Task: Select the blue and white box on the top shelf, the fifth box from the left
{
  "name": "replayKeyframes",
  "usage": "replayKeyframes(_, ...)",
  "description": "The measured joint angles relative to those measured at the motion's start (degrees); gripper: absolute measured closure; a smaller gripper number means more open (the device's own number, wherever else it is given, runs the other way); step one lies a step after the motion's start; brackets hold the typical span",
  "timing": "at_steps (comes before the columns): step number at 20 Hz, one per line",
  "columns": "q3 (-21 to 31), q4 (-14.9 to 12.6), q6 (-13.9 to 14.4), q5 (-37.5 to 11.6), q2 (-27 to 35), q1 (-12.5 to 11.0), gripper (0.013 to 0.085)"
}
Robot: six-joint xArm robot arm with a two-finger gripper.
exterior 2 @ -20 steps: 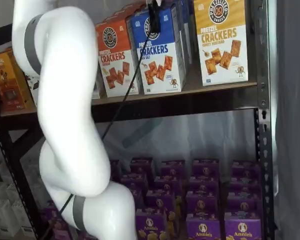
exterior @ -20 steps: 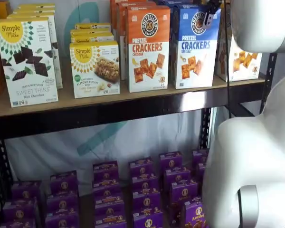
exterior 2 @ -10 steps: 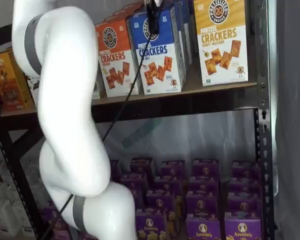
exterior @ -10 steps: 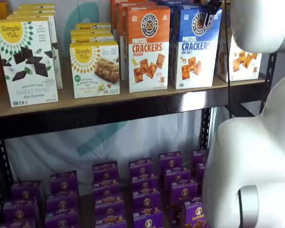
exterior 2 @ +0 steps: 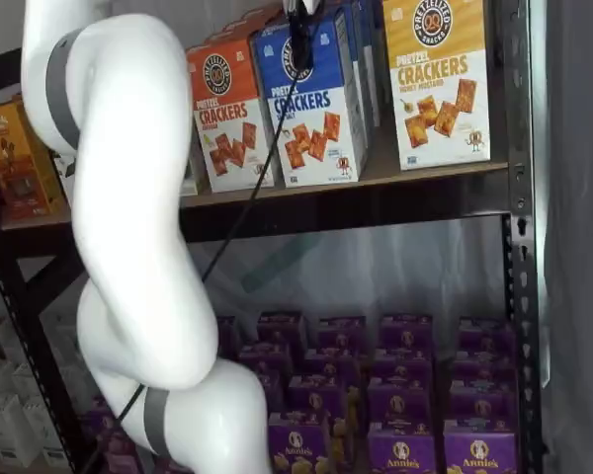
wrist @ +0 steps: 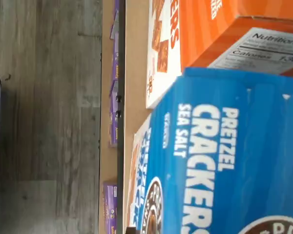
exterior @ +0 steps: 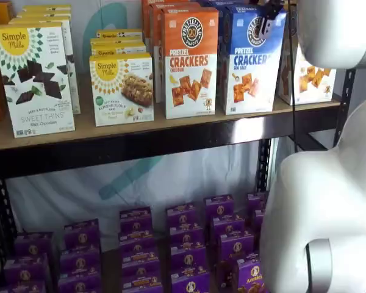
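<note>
The blue and white box (exterior: 250,67) reads "PRETZEL CRACKERS SEA SALT" and stands on the top shelf (exterior: 140,143), its top leaning a little forward. It shows in both shelf views (exterior 2: 321,118). My gripper (exterior: 269,17) hangs from above with its black fingers closed on the box's top edge. One finger lies over the round logo in a shelf view (exterior 2: 300,38). The lower right of the wrist view is filled by the box's blue face (wrist: 224,161), very close.
The orange Cheddar box (exterior: 190,61) stands right beside the blue one. A yellow-topped cracker box (exterior 2: 440,79) stands on its other side. Simple Mills boxes (exterior: 33,79) sit further along the shelf. Purple boxes (exterior: 183,244) fill the lower level. My white arm (exterior 2: 128,197) stands before the shelves.
The blue and white box has tipped slightly forward at its top, moving with the gripper's fingers. Its foot stays on the shelf.
</note>
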Motion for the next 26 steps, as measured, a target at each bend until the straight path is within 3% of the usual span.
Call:
replayKeyframes(1, -0.01, 0.06, 0.00, 0.05, -0.01, -0.02, 0.0290)
replayKeyframes(7, 0.13, 0.17, -0.08, -0.04, -0.17, -0.15, 0.0290)
replayKeyframes(12, 0.06, 0.27, -0.18, 0.18, -0.23, -0.30, 0.0410)
replayKeyframes(26, -1.21, 1.71, -1.26, 5.66, -2.23, -2.68, 0.0410)
